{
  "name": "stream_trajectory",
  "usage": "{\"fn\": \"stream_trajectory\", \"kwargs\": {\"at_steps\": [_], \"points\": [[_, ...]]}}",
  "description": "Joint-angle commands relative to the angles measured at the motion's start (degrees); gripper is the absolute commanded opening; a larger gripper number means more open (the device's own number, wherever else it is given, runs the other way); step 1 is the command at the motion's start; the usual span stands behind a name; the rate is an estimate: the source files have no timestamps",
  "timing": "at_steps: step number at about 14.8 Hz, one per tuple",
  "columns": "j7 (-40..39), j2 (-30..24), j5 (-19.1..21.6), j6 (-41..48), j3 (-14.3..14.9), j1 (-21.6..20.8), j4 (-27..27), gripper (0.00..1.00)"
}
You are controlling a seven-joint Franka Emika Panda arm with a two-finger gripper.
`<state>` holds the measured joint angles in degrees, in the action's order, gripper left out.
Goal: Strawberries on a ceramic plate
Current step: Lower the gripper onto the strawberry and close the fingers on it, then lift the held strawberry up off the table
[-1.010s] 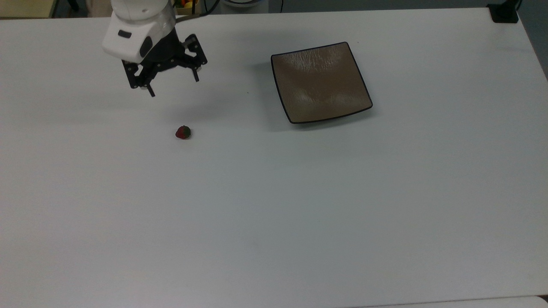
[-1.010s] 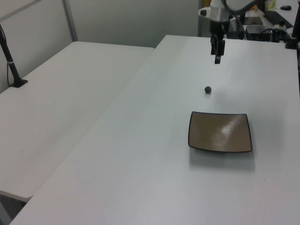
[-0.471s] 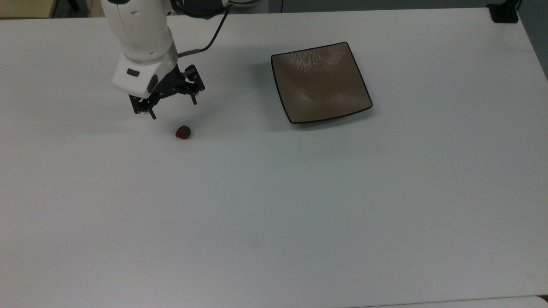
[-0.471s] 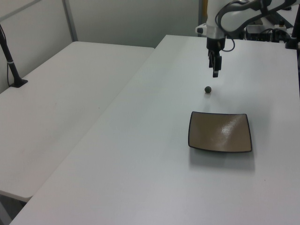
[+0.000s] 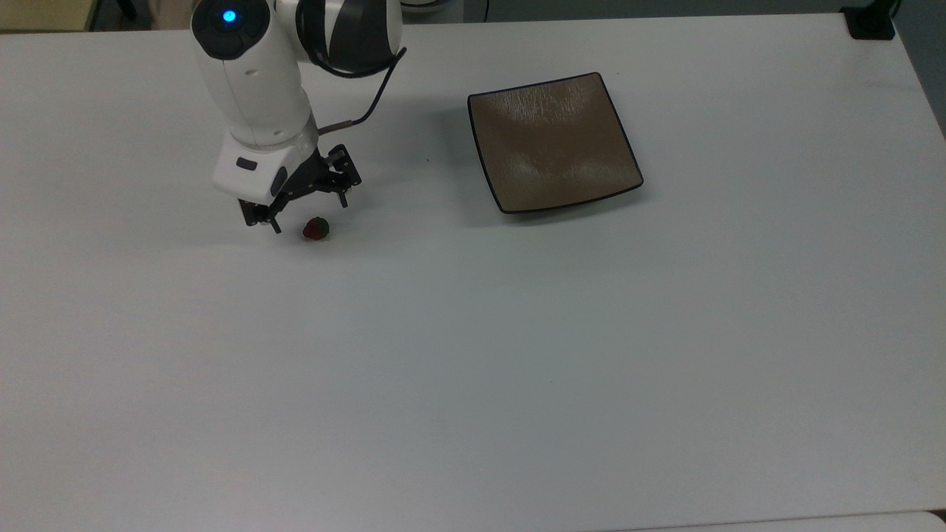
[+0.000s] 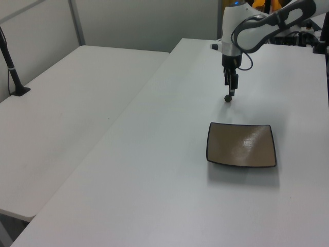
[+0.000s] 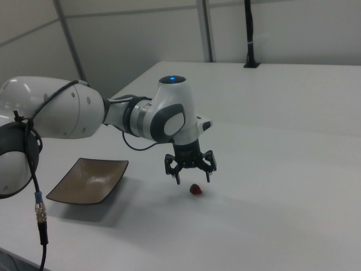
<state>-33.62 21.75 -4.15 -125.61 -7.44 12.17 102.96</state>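
Filling most of the top view, a plain white table (image 5: 517,355) carries little. In the left view a second white table (image 6: 67,128) stands alongside it, with a black post (image 6: 13,67) clamped at that table's far edge and pale wall panels behind. The right view has a similar black post (image 7: 249,34) rising at the back of the far table.

A white Franka arm (image 5: 255,81) reaches in from the top view's upper left, a blue light (image 5: 229,15) glowing on its last joint, a black cable looping beside the wrist. The wrist points down at the table, and the black gripper (image 5: 310,216) hangs low, its fingers spread wide with nothing held. In the right view the gripper (image 7: 192,179) sits just above and slightly behind the strawberry (image 7: 195,189).

In the top view the strawberry (image 5: 316,229) lies on the bare table just below the line between the fingertips, apparently untouched. The ceramic plate (image 5: 553,142), square and glossy brown with a thin black rim, rests well apart toward the top view's right.
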Motion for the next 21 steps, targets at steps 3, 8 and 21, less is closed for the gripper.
{"fn": "stream_trajectory", "kwargs": {"at_steps": [3, 8, 21], "points": [[-1.0, 1.4, -2.3, -3.7, 0.3, -1.0, 1.5, 0.96], [-4.4, 1.6, -4.8, -3.9, 0.3, -0.9, 2.7, 0.49], [-5.6, -6.5, -4.7, 5.9, -0.1, -1.4, 2.0, 0.01]]}}
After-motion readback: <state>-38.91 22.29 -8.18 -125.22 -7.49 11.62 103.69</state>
